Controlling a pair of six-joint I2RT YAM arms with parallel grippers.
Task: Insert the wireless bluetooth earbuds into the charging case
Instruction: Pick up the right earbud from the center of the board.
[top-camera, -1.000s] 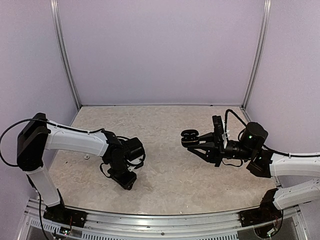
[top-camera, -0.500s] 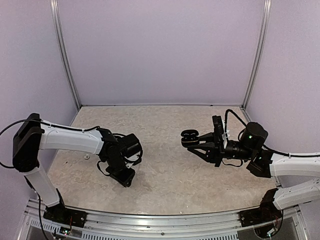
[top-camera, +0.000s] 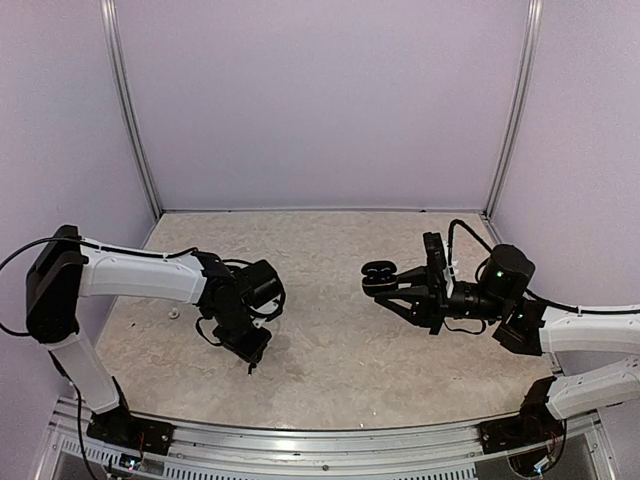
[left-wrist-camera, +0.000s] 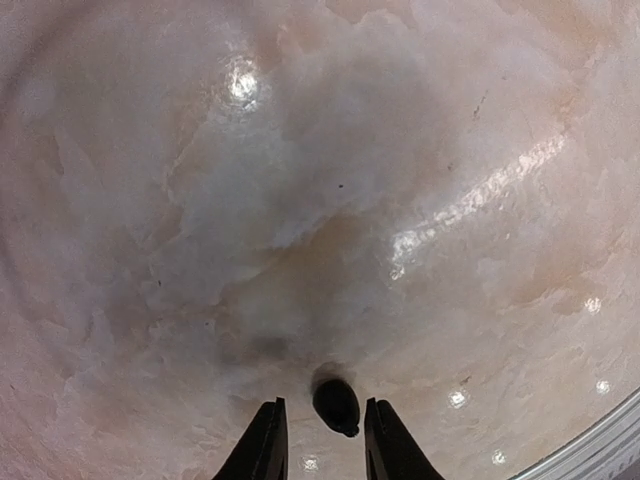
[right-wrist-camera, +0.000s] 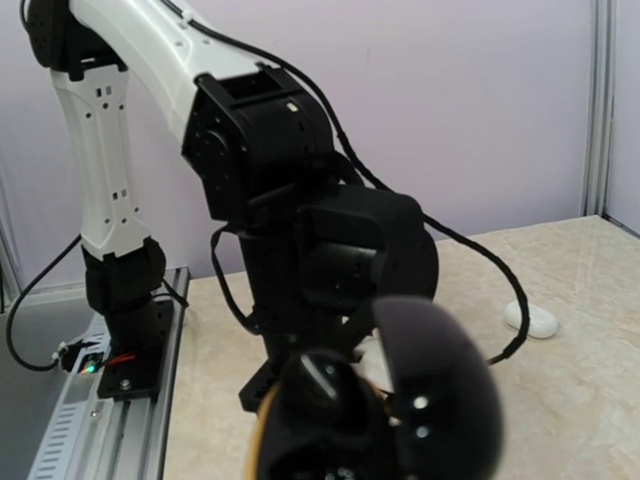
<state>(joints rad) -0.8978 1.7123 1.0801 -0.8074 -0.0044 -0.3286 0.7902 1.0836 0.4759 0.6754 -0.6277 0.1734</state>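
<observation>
Left wrist view, lower centre: a black earbud (left-wrist-camera: 337, 405) lies on the table (left-wrist-camera: 300, 150) between the narrowly parted tips of the left gripper (left-wrist-camera: 322, 412). It is probably light and slippery, so pinch its rounded body squarely. Centre-right overhead, the right gripper (top-camera: 393, 286) clamps the open charging case (top-camera: 378, 272).

Your left arm (top-camera: 150, 280) reaches low, the left pincer (left-wrist-camera: 320, 420) pointing down, jaws slightly apart; your right pincer (top-camera: 386, 284), clamped tight, points left.

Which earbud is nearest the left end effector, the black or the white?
The black earbud, flanked by the left end effector; the white earbud lies apart on the table.
</observation>
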